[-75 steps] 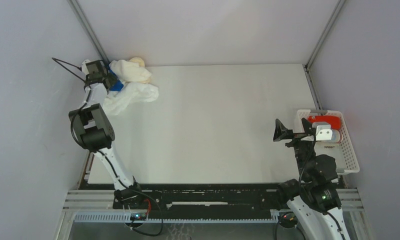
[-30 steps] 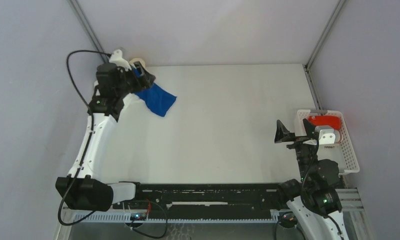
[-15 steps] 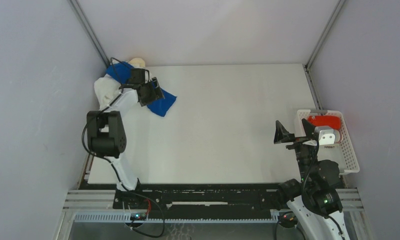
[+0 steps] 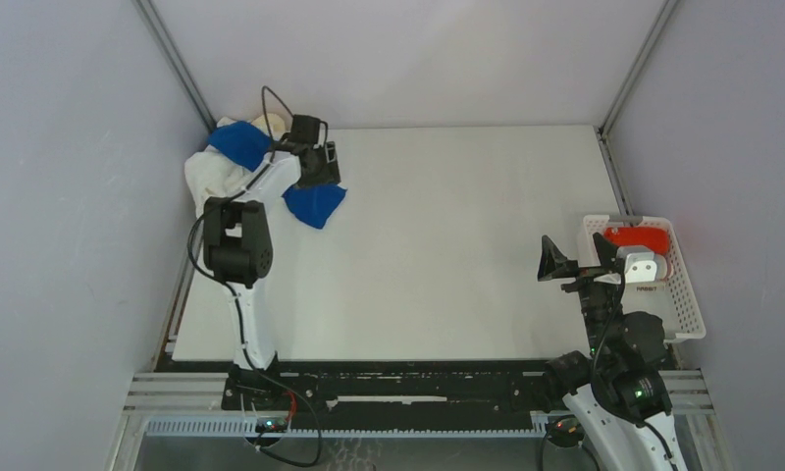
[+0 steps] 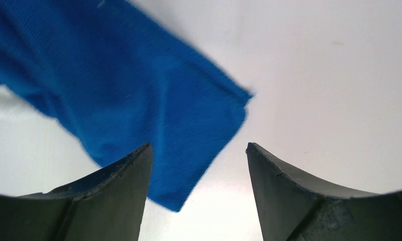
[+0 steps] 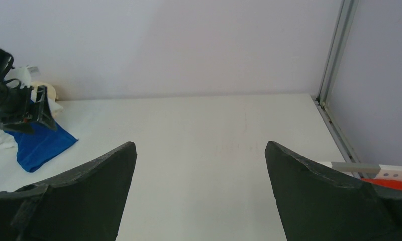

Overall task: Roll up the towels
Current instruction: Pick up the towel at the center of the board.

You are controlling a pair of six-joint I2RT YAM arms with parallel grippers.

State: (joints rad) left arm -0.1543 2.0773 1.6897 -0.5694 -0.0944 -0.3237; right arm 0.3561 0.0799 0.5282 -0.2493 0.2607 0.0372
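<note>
A royal blue towel [image 4: 316, 204] lies spread on the table at the far left, its other end [image 4: 239, 145] draped over a heap of white towels [image 4: 210, 179]. A cream towel [image 4: 267, 122] peeks out behind the heap. My left gripper [image 4: 322, 169] hovers open just above the blue towel's [image 5: 113, 85] right corner, with nothing between its fingers [image 5: 131, 165]. The right gripper [image 4: 551, 261] stands open at the near right, empty, facing the table. From the right wrist view I see the left gripper [image 6: 23, 108] over the blue towel [image 6: 43, 145].
A white slatted basket [image 4: 691, 299] stands at the right edge with a red towel [image 4: 639, 237] in it. Metal frame posts [image 4: 178, 69] run up both back corners, and grey walls close in the table.
The left arm swung from the pile out to the right and dragged the blue towel onto the table; its gripper now sits farther right. The right arm stayed still.
</note>
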